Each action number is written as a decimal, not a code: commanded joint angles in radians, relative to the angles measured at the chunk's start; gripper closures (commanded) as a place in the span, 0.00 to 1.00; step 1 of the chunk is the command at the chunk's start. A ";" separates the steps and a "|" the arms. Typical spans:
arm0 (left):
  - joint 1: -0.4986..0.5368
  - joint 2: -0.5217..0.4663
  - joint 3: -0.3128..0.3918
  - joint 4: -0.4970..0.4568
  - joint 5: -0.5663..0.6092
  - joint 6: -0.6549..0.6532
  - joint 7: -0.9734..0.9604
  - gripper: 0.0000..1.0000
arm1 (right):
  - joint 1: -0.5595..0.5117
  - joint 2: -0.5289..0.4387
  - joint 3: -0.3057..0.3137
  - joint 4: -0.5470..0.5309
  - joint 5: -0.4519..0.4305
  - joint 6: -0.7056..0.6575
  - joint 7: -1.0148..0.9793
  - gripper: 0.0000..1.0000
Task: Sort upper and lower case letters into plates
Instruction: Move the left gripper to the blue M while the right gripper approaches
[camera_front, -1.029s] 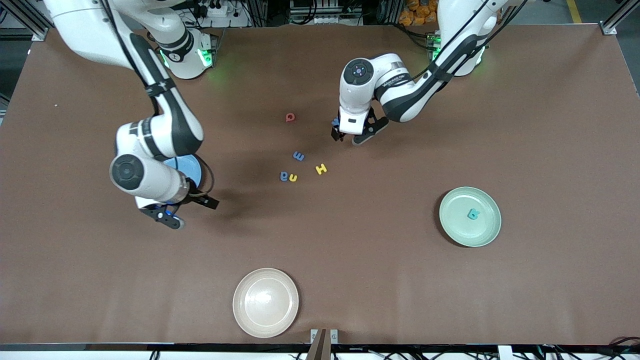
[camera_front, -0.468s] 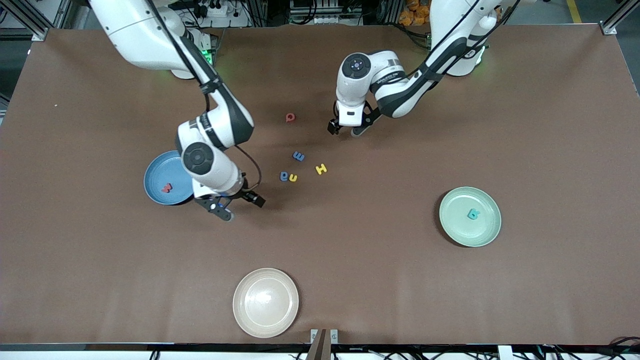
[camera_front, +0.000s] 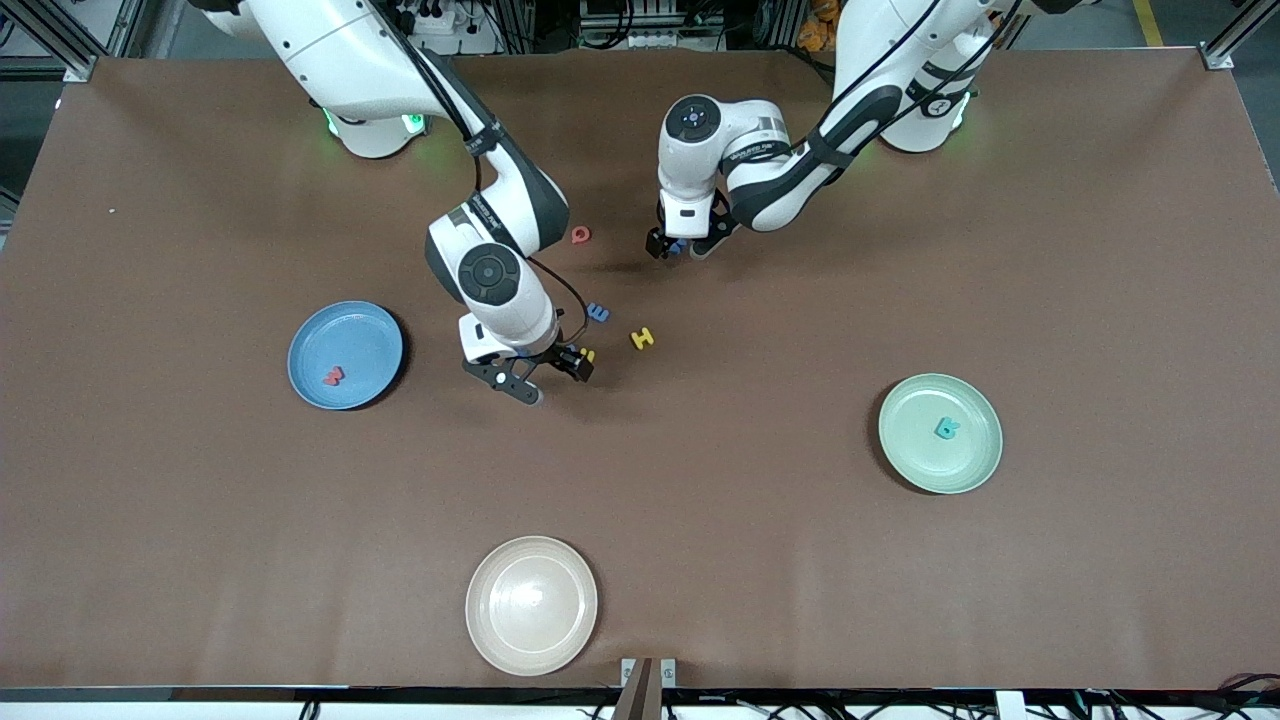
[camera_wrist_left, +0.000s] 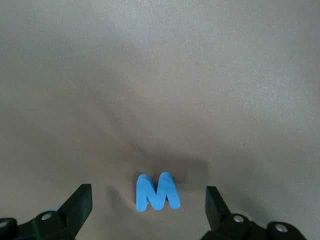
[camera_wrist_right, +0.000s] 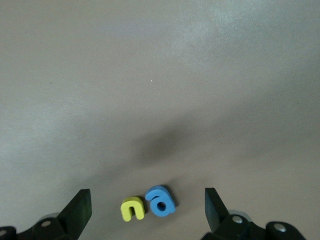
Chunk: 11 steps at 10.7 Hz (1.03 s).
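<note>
My right gripper (camera_front: 550, 377) hangs open over the blue "a" (camera_wrist_right: 161, 201) and the yellow "n" (camera_wrist_right: 133, 208), which lie side by side between its jaws. My left gripper (camera_front: 668, 247) is open and low over a blue "M" (camera_wrist_left: 157, 191), which sits between its fingers (camera_wrist_left: 80, 206). A blue letter (camera_front: 598, 312), a yellow "H" (camera_front: 642, 338) and a red letter (camera_front: 580, 235) lie loose mid-table. The blue plate (camera_front: 360, 335) holds a red letter (camera_front: 333, 377). The mint green plate (camera_front: 920, 455) holds a teal letter (camera_front: 945, 429).
A cream-beige plate (camera_front: 531, 605) with nothing on it sits near the table's front edge. The brown tabletop (camera_front: 800, 560) stretches bare around the plates. Both arms reach in from their bases toward the letter cluster.
My right arm swung from over the blue plate to the letter cluster, uncovering the plate and its red letter. My left gripper shifted a little toward the table's back edge.
</note>
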 joint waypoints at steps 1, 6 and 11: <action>-0.001 0.020 0.007 0.005 0.037 0.030 -0.049 0.02 | -0.008 0.010 0.001 -0.020 -0.021 0.013 -0.096 0.00; -0.027 0.050 0.028 0.016 0.054 0.053 -0.104 0.10 | 0.008 -0.001 0.035 -0.132 -0.055 0.128 -0.242 0.00; -0.032 0.063 0.041 0.030 0.080 0.055 -0.104 0.87 | -0.002 -0.048 0.064 -0.219 -0.075 0.174 -0.293 0.00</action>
